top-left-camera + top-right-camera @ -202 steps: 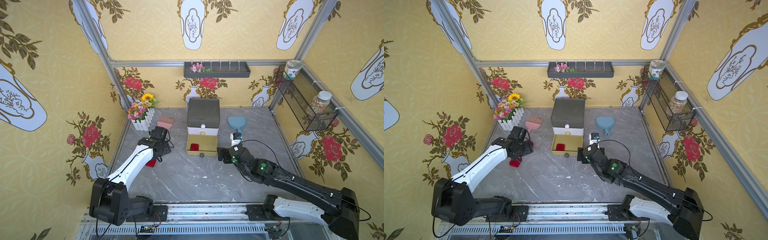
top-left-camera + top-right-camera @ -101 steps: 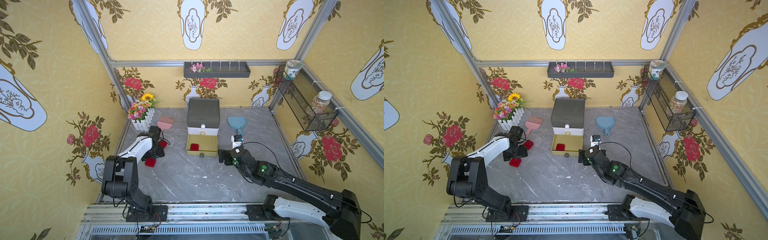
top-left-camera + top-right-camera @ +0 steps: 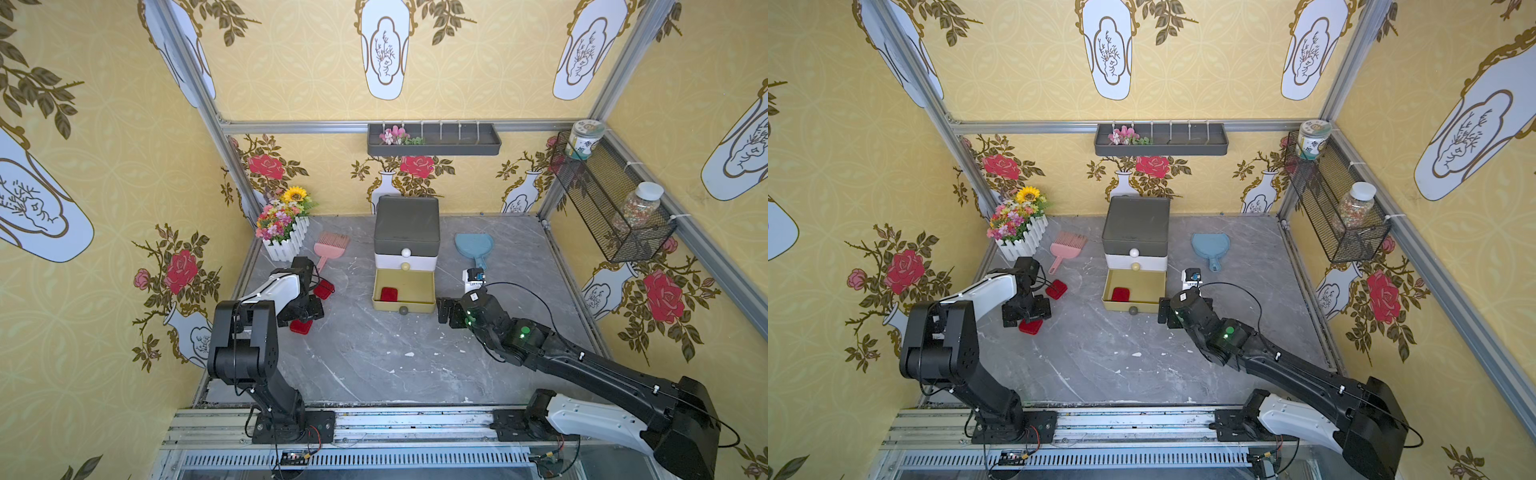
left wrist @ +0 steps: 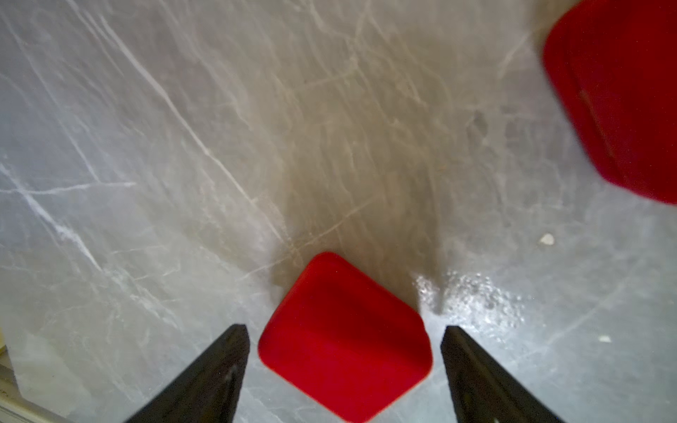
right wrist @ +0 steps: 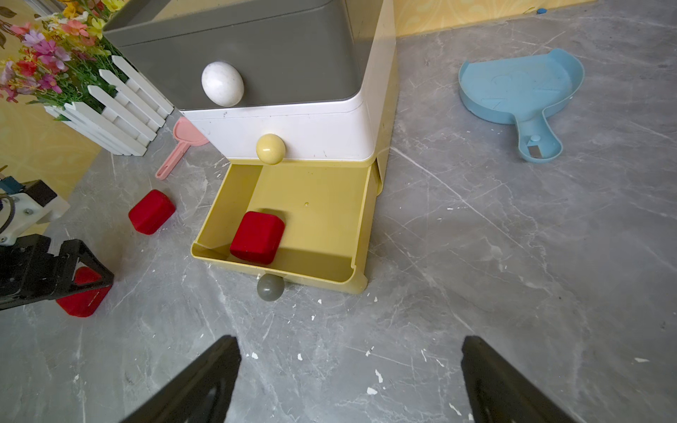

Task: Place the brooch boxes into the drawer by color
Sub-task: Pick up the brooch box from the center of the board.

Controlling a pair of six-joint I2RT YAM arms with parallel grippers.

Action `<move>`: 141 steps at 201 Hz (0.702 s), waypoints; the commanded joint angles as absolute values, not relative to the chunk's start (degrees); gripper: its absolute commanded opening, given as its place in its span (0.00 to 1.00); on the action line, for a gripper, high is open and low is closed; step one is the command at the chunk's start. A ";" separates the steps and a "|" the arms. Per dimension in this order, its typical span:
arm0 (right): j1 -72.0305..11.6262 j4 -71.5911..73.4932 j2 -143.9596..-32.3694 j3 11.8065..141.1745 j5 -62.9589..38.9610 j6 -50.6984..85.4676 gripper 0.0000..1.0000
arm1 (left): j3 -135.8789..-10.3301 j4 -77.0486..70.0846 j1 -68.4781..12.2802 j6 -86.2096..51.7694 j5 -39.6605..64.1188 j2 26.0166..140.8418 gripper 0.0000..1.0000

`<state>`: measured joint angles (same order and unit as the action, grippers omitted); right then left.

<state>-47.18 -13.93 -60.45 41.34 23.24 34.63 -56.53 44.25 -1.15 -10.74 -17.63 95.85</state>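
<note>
3 red velvety rounded-square brooch boxes: 1st box in olive-yellow bottom drawer, pulled out of 3-tier plastic chest; 2nd box & 3rd box on grey table left of chest. Left gripper straddles 3rd box, jaws apart, not clamping. Right gripper wide open, empty, front-right of chest.

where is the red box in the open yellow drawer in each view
In a top view: red box in the open drawer, mid-frame.
In a top view: red box again, slightly further left.
Left wrist: not in it.
Right wrist: left of centre.
Shared landmark: drawer's grey knob.
</note>
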 commanded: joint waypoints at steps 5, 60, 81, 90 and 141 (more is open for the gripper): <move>-46.93 -11.69 -60.80 41.68 22.61 34.37 0.98 | -56.85 43.59 -0.80 -10.25 -17.13 97.80 0.88; -46.80 -12.21 -60.39 41.79 22.95 34.67 0.97 | -57.56 44.03 -0.79 -10.91 -16.23 99.38 0.81; -46.84 -12.56 -60.47 42.26 22.99 34.58 0.97 | -57.57 44.12 -0.79 -11.48 -14.42 98.15 0.75; -46.84 -12.68 -60.56 42.54 23.02 34.58 0.97 | -57.48 44.12 -0.83 -11.67 -13.60 97.53 0.73; -46.82 -12.92 -60.73 43.33 23.01 34.55 0.97 | -57.63 44.36 -1.12 -12.98 -8.91 93.96 0.69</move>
<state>-46.83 -13.52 -60.66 42.65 22.68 34.63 -57.63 44.38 -0.86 -11.94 -12.69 95.26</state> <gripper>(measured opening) 0.974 0.738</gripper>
